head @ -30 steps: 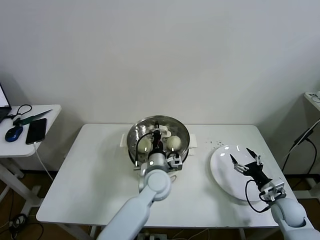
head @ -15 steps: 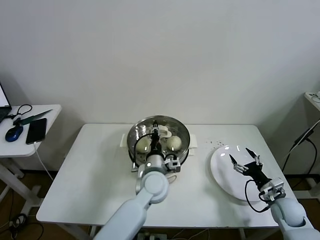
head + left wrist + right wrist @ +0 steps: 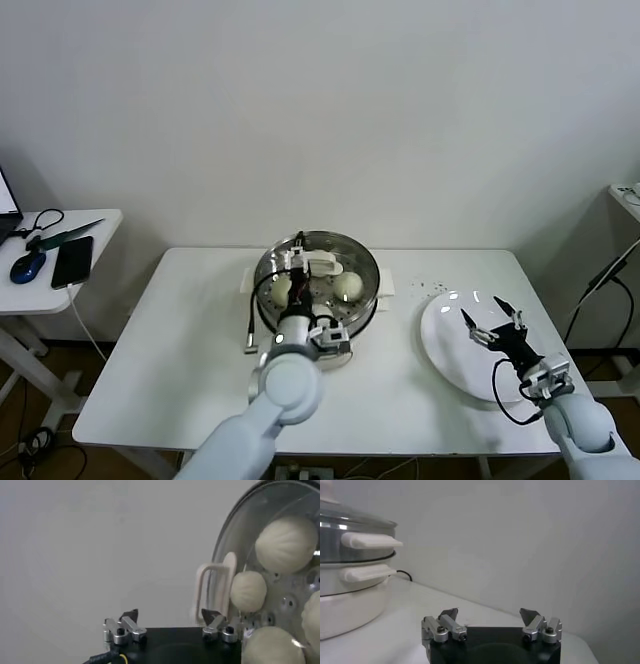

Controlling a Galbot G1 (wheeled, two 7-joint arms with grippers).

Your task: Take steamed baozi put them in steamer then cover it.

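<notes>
**benchwatcher:** Plain white wall, white table (image 3: pixel 180 330), nothing fancy. Starting from the left end effector (image 3: pixel 170 626): it's hanging right over the steamer (image 3: pixel 268 262) with its fingers spread wide and nothing between them. In the left wrist view the cover (image 3: pixel 220 565) is sitting just past the fingertips, its cream handle (image 3: pixel 212 592) standing free of them. Under the glass I'm counting four steamed baozi (image 3: pixel 286 544), all inside the pot.

**steamfan_22:** So it's basically wrapping up? What's the other arm doing?

**benchwatcher:** Looks that way to me. Buns are in, lid is on and looking seated on the rim, so I'm guessing only the pull-away is left. The right end effector (image 3: pixel 494 322) is idling over the white plate (image 3: pixel 450 372) off to the right, fingers wide apart and holding nothing, and the plate is bare.

**steamfan_22:** Anything changing versus a second back?

**benchwatcher:** Yeah. Back then the left fingers were pinched shut down at the lid handle; now they're gaping and letting go of it. The left arm is also sitting slightly higher and a bit further left in the head view, so it's backing off. Right arm and plate aren't budging at all.
</notes>
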